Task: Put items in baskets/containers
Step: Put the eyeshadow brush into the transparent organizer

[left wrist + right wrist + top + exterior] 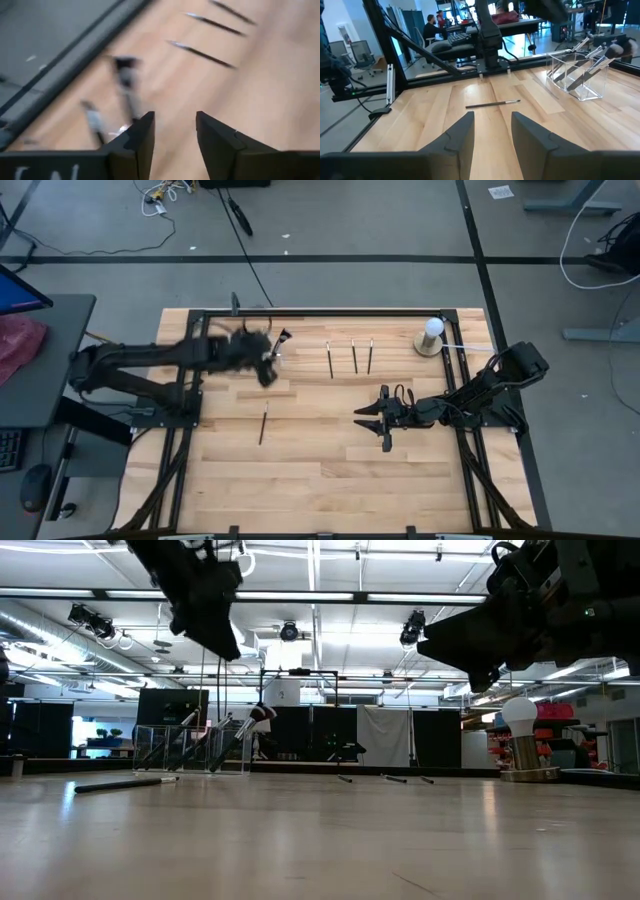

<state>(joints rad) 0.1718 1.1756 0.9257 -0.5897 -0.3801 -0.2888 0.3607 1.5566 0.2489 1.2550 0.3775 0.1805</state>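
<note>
A clear plastic holder (pixel 590 90) (pixel 150 745) stands at the table's far left with several dark-handled brushes (pixel 594 59) leaning inside it, tufts up. My left gripper (pixel 268 370) (pixel 175 137) hovers open and empty just above and beside the holder. Three brushes (pixel 353 356) lie side by side on the wood near the far edge. One more brush (pixel 263 424) (pixel 492 104) lies alone at mid-table. My right gripper (pixel 383 420) (pixel 492 135) stands open and level at the right, pointing toward that lone brush, with nothing between its fingers.
A round white ball on a wooden base (pixel 432 335) (pixel 520 745) stands at the far right corner. A black frame (pixel 340 312) borders the table. Bare wood lies toward the near edge. People and desks show in the room beyond.
</note>
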